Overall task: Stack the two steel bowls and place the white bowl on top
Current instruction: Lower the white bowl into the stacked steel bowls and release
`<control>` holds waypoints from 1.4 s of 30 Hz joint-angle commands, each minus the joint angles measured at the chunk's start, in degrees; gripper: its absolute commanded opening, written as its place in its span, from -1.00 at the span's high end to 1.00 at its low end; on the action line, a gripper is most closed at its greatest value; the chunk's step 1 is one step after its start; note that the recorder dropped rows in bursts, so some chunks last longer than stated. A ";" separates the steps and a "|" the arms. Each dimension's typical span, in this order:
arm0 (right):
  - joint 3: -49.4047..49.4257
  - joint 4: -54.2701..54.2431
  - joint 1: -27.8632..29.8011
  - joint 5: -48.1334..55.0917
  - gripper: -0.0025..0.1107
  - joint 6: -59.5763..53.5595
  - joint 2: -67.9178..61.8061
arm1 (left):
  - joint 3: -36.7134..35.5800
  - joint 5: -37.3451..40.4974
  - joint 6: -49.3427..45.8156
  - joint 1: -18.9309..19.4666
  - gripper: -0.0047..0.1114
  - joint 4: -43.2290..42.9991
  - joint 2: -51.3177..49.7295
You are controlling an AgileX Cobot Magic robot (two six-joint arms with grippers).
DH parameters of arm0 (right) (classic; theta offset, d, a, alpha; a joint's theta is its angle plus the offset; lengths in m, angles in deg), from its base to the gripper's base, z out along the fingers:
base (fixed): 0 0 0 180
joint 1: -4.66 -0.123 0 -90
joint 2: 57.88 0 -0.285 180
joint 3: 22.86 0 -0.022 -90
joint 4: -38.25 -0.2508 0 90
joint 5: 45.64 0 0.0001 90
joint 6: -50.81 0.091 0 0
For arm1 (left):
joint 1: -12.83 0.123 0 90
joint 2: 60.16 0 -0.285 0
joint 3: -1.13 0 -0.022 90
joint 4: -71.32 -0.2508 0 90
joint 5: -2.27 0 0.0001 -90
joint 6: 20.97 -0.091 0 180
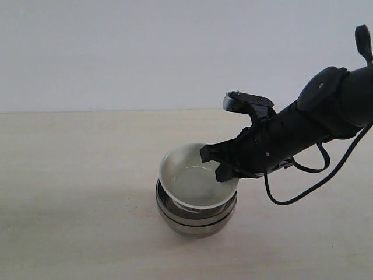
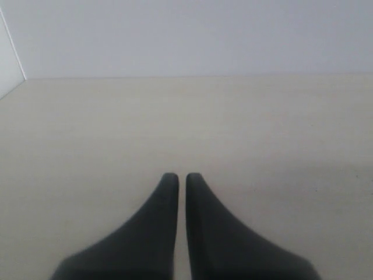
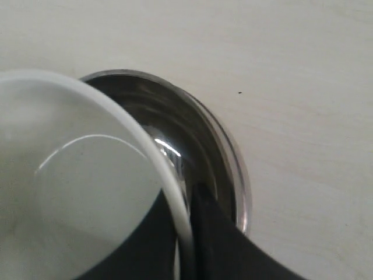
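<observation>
Pale matte counter (image 1: 70, 221) with a faint grain, running left to right under a plain grey-white wall (image 1: 116, 52) at the far side.

Black right arm (image 1: 326, 111) reaching in from the right and sloping down toward the middle, a loose cable (image 1: 291, 198) looping beneath it.

Near the middle of the counter, two steel bowls (image 1: 195, 219) nested one in the other: round, mirror-shiny, dark seams between their rims, a soft shadow to the left.

On top of that stack, the white bowl (image 1: 195, 181): cream-white, glossy, smooth inside with a flat round floor and a thin pale rim. Tipped, far-left rim higher, off-centre enough to leave a crescent of steel interior showing on the right. Not fully seated.

Right hand (image 1: 211, 163) pinched narrow on the white bowl's right rim, one dark finger inside the bowl and one outside, down in the steel bowl's hollow.

Left hand (image 2: 182, 178) with black tapered fingers drawn together, only a slit between them, holding nothing, over bare counter well apart from the bowls.
</observation>
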 commanded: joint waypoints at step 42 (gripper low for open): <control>-6.02 16.36 -1.32 4.35 0.96 13.22 -0.06 | -0.23 -0.11 -0.19 0.16 0.85 0.40 0.21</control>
